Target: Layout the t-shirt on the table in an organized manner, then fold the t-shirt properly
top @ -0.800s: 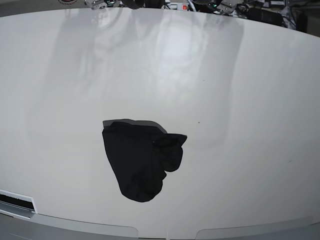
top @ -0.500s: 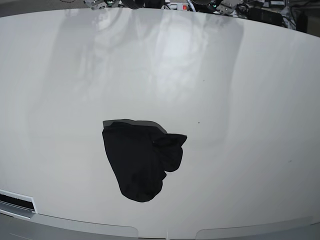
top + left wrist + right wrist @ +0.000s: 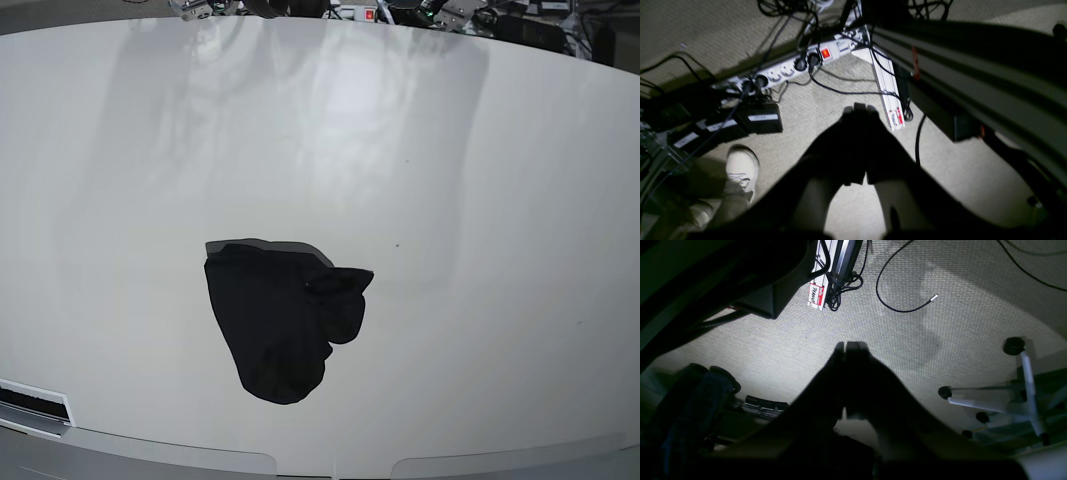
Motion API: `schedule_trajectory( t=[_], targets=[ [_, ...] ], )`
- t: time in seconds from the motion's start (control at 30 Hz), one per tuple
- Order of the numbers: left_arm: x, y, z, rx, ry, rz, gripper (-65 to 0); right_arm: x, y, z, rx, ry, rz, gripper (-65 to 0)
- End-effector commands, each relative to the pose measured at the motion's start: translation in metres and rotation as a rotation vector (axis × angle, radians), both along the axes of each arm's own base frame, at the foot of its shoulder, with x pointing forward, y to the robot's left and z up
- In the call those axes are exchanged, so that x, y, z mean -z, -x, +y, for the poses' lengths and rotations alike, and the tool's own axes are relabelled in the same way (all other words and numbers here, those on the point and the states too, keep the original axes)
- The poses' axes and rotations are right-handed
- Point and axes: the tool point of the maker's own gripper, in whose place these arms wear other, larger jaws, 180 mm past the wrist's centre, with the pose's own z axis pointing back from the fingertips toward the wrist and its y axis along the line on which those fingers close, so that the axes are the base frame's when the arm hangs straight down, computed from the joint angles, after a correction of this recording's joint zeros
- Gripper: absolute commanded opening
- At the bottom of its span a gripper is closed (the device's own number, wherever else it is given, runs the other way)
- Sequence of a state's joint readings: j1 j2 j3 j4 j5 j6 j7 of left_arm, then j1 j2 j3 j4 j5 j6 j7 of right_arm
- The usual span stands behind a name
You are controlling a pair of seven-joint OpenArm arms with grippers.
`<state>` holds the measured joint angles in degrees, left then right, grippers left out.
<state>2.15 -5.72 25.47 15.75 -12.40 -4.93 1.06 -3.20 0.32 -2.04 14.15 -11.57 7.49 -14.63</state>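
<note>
The black t-shirt lies bunched in a crumpled heap on the white table, a little left of centre and toward the near edge. Parts of both grippers show at the top edge of the base view. My left gripper hangs over the carpeted floor beside the table, its dark fingers pressed together and holding nothing. My right gripper is likewise shut and empty above the carpet, away from the shirt.
Below the left wrist lie a white power strip, tangled cables and a white shoe. An office chair base and a loose cable lie under the right wrist. Equipment lines the table's far edge.
</note>
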Motion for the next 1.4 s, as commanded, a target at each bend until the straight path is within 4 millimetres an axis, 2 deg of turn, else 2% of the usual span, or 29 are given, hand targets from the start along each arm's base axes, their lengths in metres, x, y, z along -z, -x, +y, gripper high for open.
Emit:
schedule_trajectory(
  t=[0.0,0.33,0.53,0.7,0.77,0.83,0.97,1.07,1.17,1.27,1.37],
  targets=[
    [-0.001,-0.004,-0.003,-0.002,0.012,-0.014,-65.0,-0.003,-0.061,-0.007,-0.015,0.015,-0.107,-65.0],
    [-0.001,-0.005,-0.003,-0.003,0.016,-0.023,-65.0,-0.003,-0.067,-0.020,-0.001,0.075,-0.128,-65.0],
    [0.000,0.002,-0.001,0.004,0.003,0.014,-65.0,-0.005,-0.068,-0.013,-0.015,0.034,-0.115,-65.0],
    [0.000,0.010,0.004,0.103,-0.036,0.067,-65.0,-0.008,-0.063,-0.008,-0.033,-0.019,-0.063,-65.0],
    [0.000,0.017,0.009,0.109,-0.049,0.095,-65.0,-0.008,-0.054,-0.009,-0.037,-0.024,-0.048,-65.0],
    [-0.001,0.028,0.010,0.114,-0.046,0.104,-65.0,-0.008,-0.037,-0.011,-0.039,-0.025,-0.032,-65.0],
    [-0.007,0.065,0.019,0.123,-0.038,0.128,-65.0,-0.011,0.004,-0.004,-0.053,-0.065,0.006,-65.0],
    [-0.016,0.089,0.018,0.136,-0.013,0.130,-65.0,-0.015,0.030,-0.005,-0.060,-0.080,0.019,-65.0],
    [-0.026,0.106,0.011,0.150,0.014,0.131,-65.0,-0.021,0.044,-0.009,-0.056,-0.094,0.026,-65.0],
    [-0.037,0.127,0.017,0.162,0.013,0.146,-65.0,-0.028,0.060,-0.011,-0.004,-0.095,0.032,-65.0],
    [-0.048,0.138,0.023,0.141,0.019,0.143,-65.0,-0.037,0.077,-0.014,0.016,-0.101,0.032,-65.0]
  ],
)
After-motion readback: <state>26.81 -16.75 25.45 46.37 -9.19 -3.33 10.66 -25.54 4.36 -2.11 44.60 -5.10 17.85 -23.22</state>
